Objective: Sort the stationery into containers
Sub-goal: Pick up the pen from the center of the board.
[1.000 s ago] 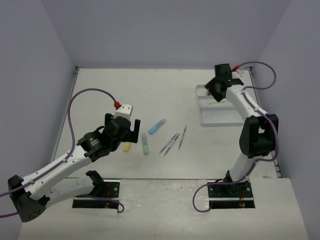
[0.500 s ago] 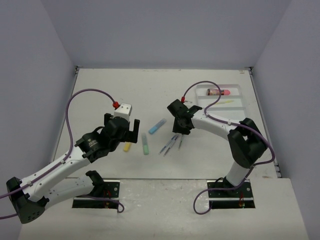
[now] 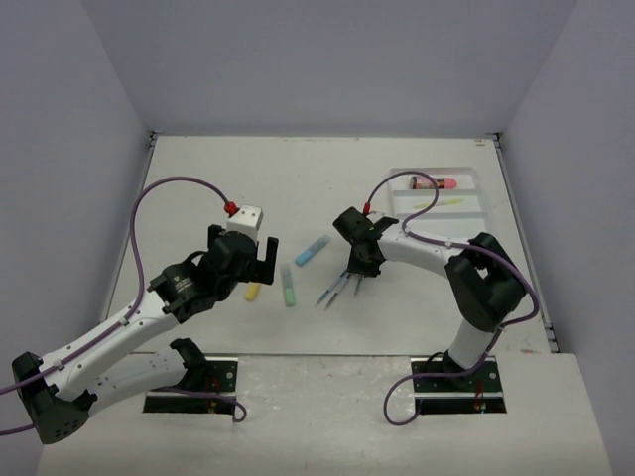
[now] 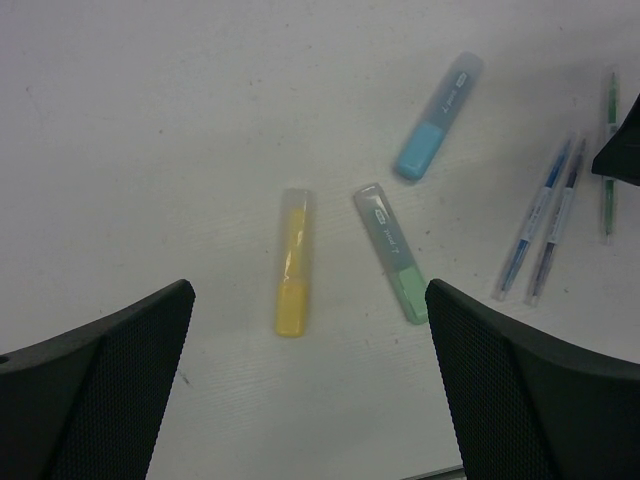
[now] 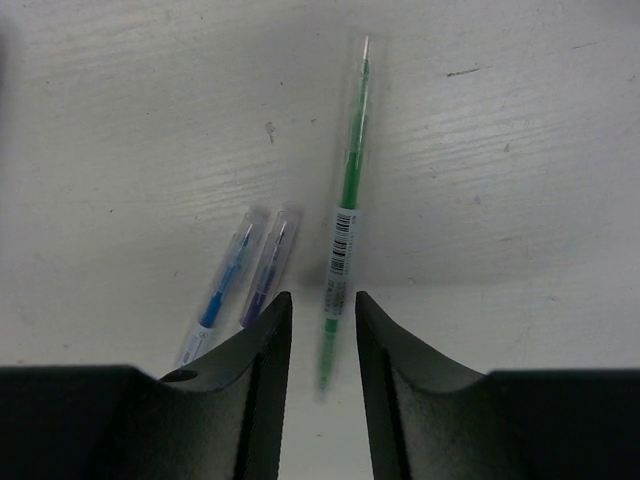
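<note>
A thin green pen [image 5: 345,210] lies on the table between the fingers of my right gripper [image 5: 322,340], which is open by a narrow gap, with space on both sides of the pen. Two thin pens, one blue and one purple, lie just left of it. From above, the right gripper [image 3: 357,272] is down at the pens [image 3: 333,289]. My left gripper [image 4: 310,380] hangs wide open above a yellow marker [image 4: 292,268] and a green marker [image 4: 392,252], with a light-blue marker [image 4: 437,118] beyond. The white tray [image 3: 464,220] holds a pink tube [image 3: 433,182] and a yellow-green pen [image 3: 447,202].
Grey walls close in the table on the left, back and right. The right arm's purple cable [image 3: 412,213] loops over the tray's near left corner. The left arm's white camera block [image 3: 244,217] sits above the markers.
The right arm swung from the tray down to the thin pens in the middle of the table, and its jaws narrowed around the green pen. The left arm has stayed still.
</note>
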`<state>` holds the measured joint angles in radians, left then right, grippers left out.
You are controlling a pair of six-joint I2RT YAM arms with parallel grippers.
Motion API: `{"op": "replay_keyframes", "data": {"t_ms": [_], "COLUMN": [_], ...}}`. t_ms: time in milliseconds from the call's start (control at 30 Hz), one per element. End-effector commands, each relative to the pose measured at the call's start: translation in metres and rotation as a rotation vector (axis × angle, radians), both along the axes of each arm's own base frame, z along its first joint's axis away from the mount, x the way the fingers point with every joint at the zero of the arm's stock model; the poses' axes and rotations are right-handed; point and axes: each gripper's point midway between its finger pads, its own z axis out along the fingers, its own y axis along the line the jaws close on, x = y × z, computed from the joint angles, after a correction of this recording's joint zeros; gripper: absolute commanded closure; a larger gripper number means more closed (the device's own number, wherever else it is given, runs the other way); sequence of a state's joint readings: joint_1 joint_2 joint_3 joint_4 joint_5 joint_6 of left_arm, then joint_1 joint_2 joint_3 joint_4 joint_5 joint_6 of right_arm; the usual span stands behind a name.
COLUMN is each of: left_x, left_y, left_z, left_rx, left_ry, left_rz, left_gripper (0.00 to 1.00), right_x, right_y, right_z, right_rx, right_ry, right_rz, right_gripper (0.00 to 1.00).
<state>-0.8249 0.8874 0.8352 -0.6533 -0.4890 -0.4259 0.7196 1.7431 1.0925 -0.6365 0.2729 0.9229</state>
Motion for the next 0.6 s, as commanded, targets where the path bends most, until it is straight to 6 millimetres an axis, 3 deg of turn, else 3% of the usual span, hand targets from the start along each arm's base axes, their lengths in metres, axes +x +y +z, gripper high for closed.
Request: {"op": "replay_keyframes", "data": {"t_ms": [0,133,233,300,433,567], "left_x": [0.004,0.004,0.004,0.004,0.004,0.004], "left_y": [-0.002,-0.001,-0.002,-0.002,-0.003,-0.003], "left_z": [0.006,0.006,0.007,0.006,0.005,0.003], "left_rx": [-0.017,-0.017,-0.02,-0.019,-0.015,-0.01], "left_ry": [-0.028,-0.03,-0.031,-0.029,-0.026,-0.022], "left_rz": [-0.006,-0.005,-0.008,-0.011,-0.01,-0.009], "left_gripper": [0.0,0.0,0.0,0.0,0.0,0.0], "right_x": [0.0,-0.008,-0.013,-0.013,0.0,0.038], "right_y": [-0.007,-0.011,-0.013,-0.016,-0.029,-0.062], "right_z": [-0.016,-0.029,-0.031,-0.026,0.016,0.059], "right_rx": [-0.028,-0.015,0.009,0.018,0.071,0.155], "right_ry": [0.012,0.054,0.057,0.038,-0.072,-0.169], "right_rz": [-0.043,-0.057,-0.072,-0.09,-0.133,-0.198], "right_gripper": [0.7,0.76,0.97,1.0,1.0,1.0]}}
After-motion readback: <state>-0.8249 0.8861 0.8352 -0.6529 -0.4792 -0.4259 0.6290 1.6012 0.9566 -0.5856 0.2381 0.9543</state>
